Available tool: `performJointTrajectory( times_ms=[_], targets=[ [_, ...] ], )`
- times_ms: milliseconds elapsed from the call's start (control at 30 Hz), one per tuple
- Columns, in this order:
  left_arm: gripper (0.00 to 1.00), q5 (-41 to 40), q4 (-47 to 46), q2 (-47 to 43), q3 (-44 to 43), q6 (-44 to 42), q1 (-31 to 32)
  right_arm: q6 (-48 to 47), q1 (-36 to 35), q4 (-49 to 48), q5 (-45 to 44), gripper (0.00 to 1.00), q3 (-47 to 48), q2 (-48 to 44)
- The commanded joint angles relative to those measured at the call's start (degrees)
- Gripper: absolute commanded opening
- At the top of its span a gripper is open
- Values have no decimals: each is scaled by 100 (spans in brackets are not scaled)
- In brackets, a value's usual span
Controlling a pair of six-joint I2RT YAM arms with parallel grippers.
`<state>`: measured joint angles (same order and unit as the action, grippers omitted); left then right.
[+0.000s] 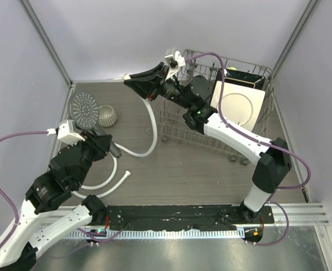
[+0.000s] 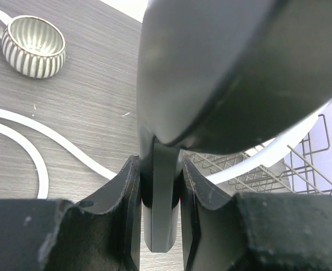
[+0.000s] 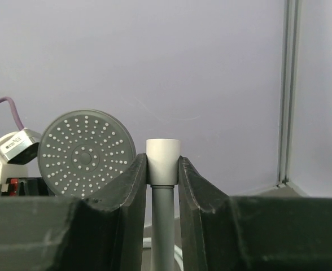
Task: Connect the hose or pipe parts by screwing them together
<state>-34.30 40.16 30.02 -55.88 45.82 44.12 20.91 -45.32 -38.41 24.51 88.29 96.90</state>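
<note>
Nearest, the left gripper [image 2: 161, 169] jaws are clamping the shower head [image 1: 84, 107] handle [image 2: 161, 231] at the tabletop's [image 1: 211, 180] left. Farther back, the right gripper [image 3: 163, 164] jaws are pinching the hose's [image 1: 153, 127] end nut [image 3: 163, 151], well apart from the handle. The parts are likely being lined up; next, the nut needs meeting the handle's tip squarely.

White-and-black arms [image 1: 234, 135], purple cables [image 1: 221, 79], apparently matte black fingers [image 3: 126, 214].

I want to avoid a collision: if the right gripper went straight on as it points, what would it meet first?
Probably the purple wall; the shower head lies just beside that line, but depth is unclear.
</note>
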Motion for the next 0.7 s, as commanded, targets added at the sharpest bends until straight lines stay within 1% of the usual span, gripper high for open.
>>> performJointTrajectory(
  times_ms=[0, 33, 67, 167, 267, 400, 433, 500, 567, 633, 667],
  targets=[
    [0, -103, -509, -49, -256, -134, 0, -41, 6, -1065, 474, 1, 110, -549],
    [0, -120, -501, -32, -335, -187, 0, -208, 14, -758, 484, 1, -30, -663],
    [0, -146, -535, 30, -475, -249, 0, -462, 14, -747, 432, 1, -492, -951],
    [0, -234, -745, 153, -617, -486, 0, -561, 14, -826, 405, 1, -1215, -1322],
    [0, -287, -1061, 407, -889, -723, -8, -623, 14, -597, 379, 1, -1620, -1683],
    [0, -200, -1879, 890, -1337, -1355, -9, -1025, 6, -45, 388, 1, -1842, -2069],
    [0, -147, -2176, 987, -1547, -1644, -9, -1097, 6, 183, 414, 1, -1868, -2114],
    [0, -42, -2424, 1180, -1759, -1839, 0, -1246, -3, 395, 423, 1, -1947, -2202],
    [0, 248, -2855, 1401, -1962, -2033, -9, -1475, -12, 676, 379, 1, -2026, -2368],
    [0, 467, -3275, 1515, -2006, -2042, 0, -1772, -64, 983, 247, 1, -2079, -2517],
    [0, 703, -3408, 1533, -1989, -1999, -8, -1853, -82, 1089, 177, 1, -2131, -2553]
  ],
)
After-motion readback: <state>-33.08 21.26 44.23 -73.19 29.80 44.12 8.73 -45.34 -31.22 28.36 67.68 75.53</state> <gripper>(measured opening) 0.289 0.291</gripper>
